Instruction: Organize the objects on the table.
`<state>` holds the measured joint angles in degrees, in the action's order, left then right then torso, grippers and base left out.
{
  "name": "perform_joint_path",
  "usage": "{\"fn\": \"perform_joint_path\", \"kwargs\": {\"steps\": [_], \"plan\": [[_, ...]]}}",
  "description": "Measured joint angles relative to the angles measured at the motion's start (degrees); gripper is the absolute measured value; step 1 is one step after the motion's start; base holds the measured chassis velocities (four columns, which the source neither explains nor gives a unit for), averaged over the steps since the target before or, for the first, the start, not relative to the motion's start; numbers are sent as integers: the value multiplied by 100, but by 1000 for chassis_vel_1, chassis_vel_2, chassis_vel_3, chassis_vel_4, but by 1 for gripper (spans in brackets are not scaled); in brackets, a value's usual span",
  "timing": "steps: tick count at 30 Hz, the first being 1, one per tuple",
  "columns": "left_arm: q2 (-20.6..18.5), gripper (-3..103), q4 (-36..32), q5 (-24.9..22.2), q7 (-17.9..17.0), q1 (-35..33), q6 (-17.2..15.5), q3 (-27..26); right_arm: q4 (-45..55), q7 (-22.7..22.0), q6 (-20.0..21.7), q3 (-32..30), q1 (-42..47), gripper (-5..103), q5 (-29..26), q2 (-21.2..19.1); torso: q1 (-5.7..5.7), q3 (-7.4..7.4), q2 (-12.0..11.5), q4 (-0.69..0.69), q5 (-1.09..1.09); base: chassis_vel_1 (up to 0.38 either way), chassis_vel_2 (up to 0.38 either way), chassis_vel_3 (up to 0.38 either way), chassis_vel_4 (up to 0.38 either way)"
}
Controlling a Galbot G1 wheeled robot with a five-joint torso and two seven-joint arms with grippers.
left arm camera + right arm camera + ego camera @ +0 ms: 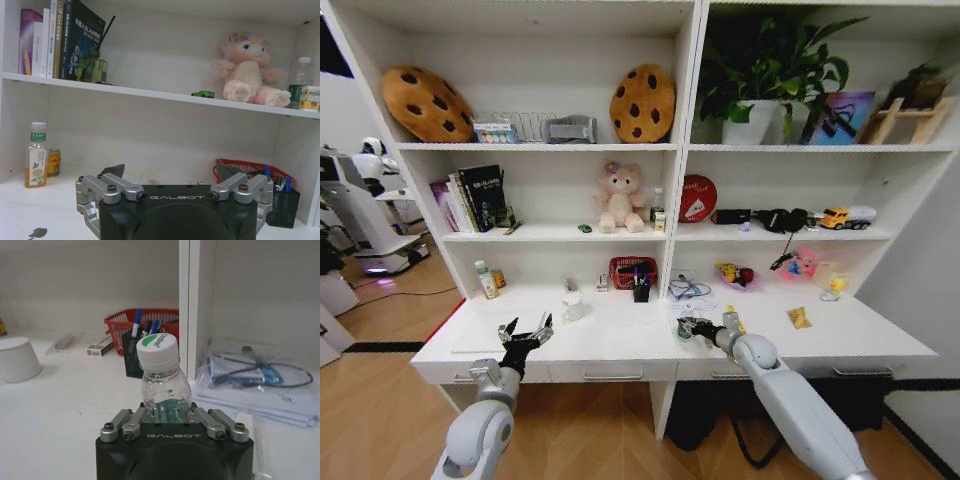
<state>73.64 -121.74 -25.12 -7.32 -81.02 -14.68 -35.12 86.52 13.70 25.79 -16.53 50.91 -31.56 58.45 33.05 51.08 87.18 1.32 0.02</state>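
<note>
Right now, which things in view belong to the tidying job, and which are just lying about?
In the job: small clear bottle, clamped in the right gripper; left gripper, open and empty over the white desk; pen holder and white cup on the desk.
Lying about: pink plush bear, cookie cushions, books, potted plant, all on the shelves.

Right hand (165, 416) hides the clear bottle's (164, 382) lower half
</note>
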Motion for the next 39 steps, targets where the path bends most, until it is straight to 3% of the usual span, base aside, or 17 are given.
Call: {"fn": "perform_joint_path", "kwargs": {"steps": [8,15,18,27,39], "plan": [[0,100,0,0,-1,0,1,0,1415,-747,-153,-218,660,27,96,-191,-1,-1,0,0,-3,0,0,0,0],[0,100,0,0,0,0,1,0,3584,-2383,430,-441,2106,27,-739,-324,-1,-1,1,0,-2,0,0,0,0],[0,100,0,0,0,0,1,0,3857,-2585,410,-489,2460,27,-620,-297,-1,-2,1,1,-3,0,0,0,0],[0,100,0,0,0,0,0,0,3835,-2678,54,-537,2583,27,-95,-206,-1,-1,1,-1,-2,0,0,0,0],[0,100,0,0,0,0,0,-1,3772,-2559,-69,-533,2546,27,37,-187,0,-1,0,-1,-3,-15,-16,16,10]]}}
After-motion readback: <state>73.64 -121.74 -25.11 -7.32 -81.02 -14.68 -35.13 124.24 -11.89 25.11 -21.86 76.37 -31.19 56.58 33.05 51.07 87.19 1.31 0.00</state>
